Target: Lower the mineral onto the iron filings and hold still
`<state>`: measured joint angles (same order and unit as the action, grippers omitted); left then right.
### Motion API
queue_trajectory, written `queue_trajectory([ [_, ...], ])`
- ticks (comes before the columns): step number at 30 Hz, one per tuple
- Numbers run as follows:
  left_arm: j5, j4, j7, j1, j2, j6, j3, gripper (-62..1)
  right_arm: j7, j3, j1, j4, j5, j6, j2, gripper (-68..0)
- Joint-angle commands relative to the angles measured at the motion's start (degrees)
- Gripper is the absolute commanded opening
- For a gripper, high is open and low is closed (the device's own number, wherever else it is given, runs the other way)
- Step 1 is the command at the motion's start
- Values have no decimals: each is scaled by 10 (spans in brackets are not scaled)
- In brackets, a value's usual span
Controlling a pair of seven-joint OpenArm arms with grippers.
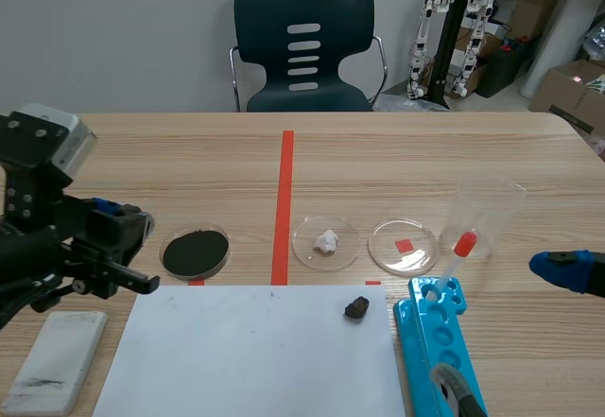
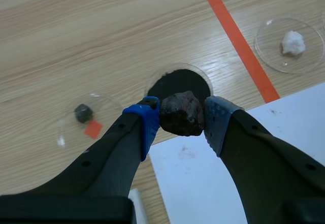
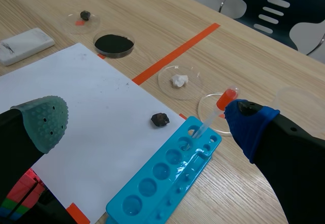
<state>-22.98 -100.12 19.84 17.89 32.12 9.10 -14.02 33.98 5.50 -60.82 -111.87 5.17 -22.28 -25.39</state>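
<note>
Mineral gripped, not yet lowered.
Has the mineral (image 2: 182, 113) clamped between the pads of the left gripper (image 2: 182, 118), in line with the near rim of the iron filings dish (image 2: 177, 82); leaves descent, contact and the hold to do. Shows the mineral between the pads, and the paper sheet (image 1: 246, 351) just beside the dish. Further right: a loose dark stone (image 1: 356, 307), a blue well tray (image 1: 437, 341), and the right gripper (image 3: 147, 122), fingers spread wide, well apart.
</note>
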Motion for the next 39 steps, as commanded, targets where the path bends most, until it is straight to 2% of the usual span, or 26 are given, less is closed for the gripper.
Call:
queue_trajectory([
  [1,0,5,12,-27,-9,-1,-16,-493,8,0,0,-7,6,0,0,-22],
  [10,-2,142,111,-172,-80,-1,-92,-493,8,0,0,-7,6,0,0,-22],
  [23,-2,319,176,-305,-188,-1,-100,-493,8,0,0,-7,6,0,0,-22],
  [31,-2,405,177,-351,-216,12,-100,-494,8,0,0,-7,6,0,0,-22],
  [39,0,447,174,-372,-219,52,-100,-494,8,0,0,-7,6,0,0,-22],
])
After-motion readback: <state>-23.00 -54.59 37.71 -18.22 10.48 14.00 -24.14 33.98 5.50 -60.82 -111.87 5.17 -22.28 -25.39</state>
